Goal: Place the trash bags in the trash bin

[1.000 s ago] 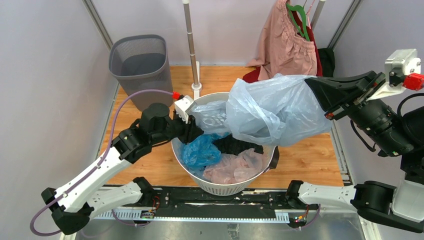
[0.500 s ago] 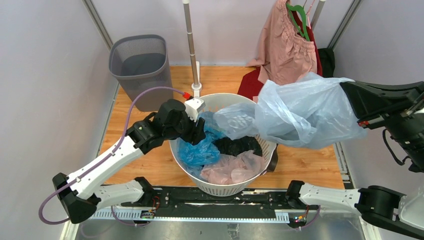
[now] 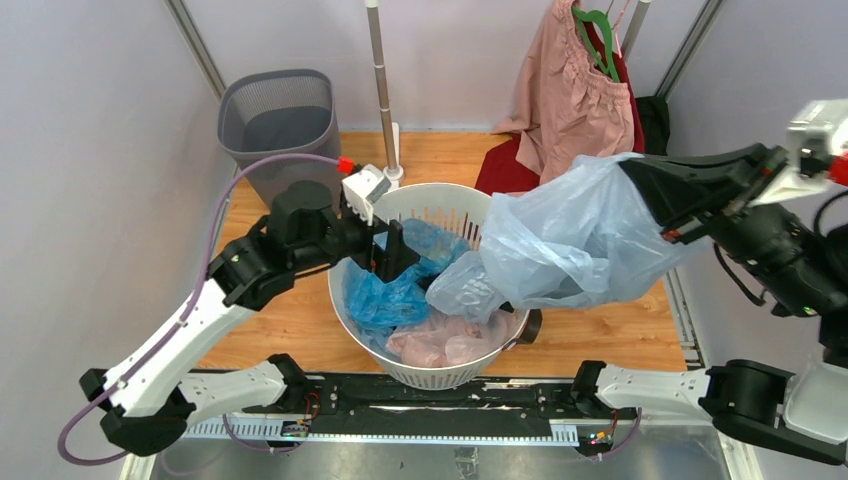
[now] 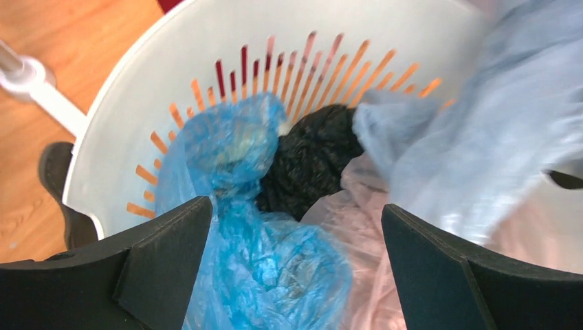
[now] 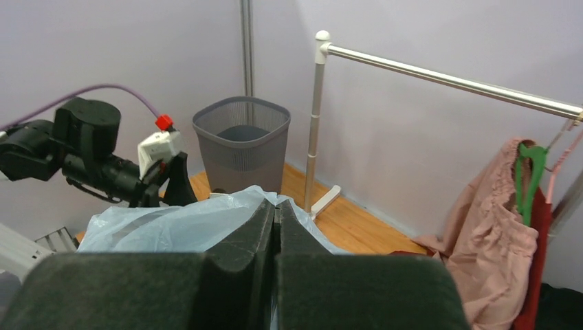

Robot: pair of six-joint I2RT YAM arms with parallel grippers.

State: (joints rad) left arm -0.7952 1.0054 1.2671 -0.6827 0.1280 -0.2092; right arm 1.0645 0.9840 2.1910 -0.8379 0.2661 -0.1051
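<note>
Pale blue bag (image 3: 570, 245) stretched crosswise, pinched in closed right gripper (image 5: 276, 210), left gripper (image 4: 295, 234) gaping empty over white basket (image 3: 432, 194), wooden table (image 3: 620, 320), pale walls (image 3: 90, 150).

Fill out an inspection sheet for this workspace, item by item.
Surface: wooden board under the white basket.
Job's things: pale blue bag lifted over the basket, its tail hanging in; bright blue bag and pink bag lie in the basket; trash bin far left, no bag visible inside.
Clutter: black crumpled item in the basket, kind unclear.
Grippers: left gripper open over the bright blue bag; right gripper shut on the pale blue bag.
Cables: purple cable loops off the left arm.
Surroundings: pink garment on green hanger; clothes rail pole.
</note>
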